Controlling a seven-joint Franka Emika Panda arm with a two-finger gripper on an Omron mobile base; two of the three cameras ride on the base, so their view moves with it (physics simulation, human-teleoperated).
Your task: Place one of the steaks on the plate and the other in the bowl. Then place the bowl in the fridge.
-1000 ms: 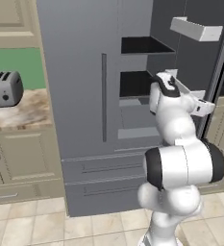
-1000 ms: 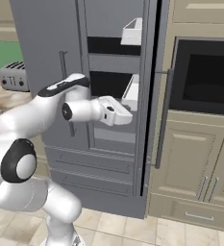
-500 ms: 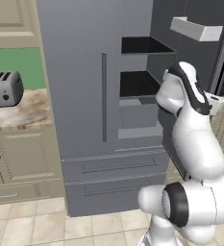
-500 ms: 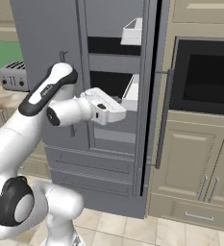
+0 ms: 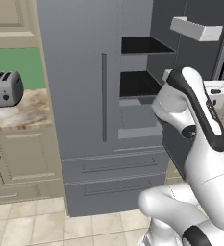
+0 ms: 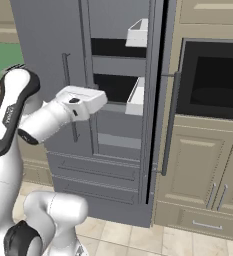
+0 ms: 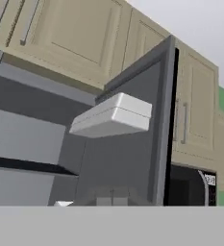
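With the fridge (image 6: 113, 100) standing at twelve o'clock of the base, right door swung wide, the gripper (image 6: 99, 98) sits before the dark shelves, its finger spread impossible to tell, so any reach inward should probably clear the door bin (image 6: 136, 96) first.

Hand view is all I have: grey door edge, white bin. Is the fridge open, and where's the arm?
Observer: Open. The fridge has its right door swung out; the left door is shut.
Operator: Arm?
Observer: The gripper is in front of the open side, about level with the lower shelf opening.
Operator: Jaws open?
Observer: Cannot tell; the hand's white body hides them in the right base view.
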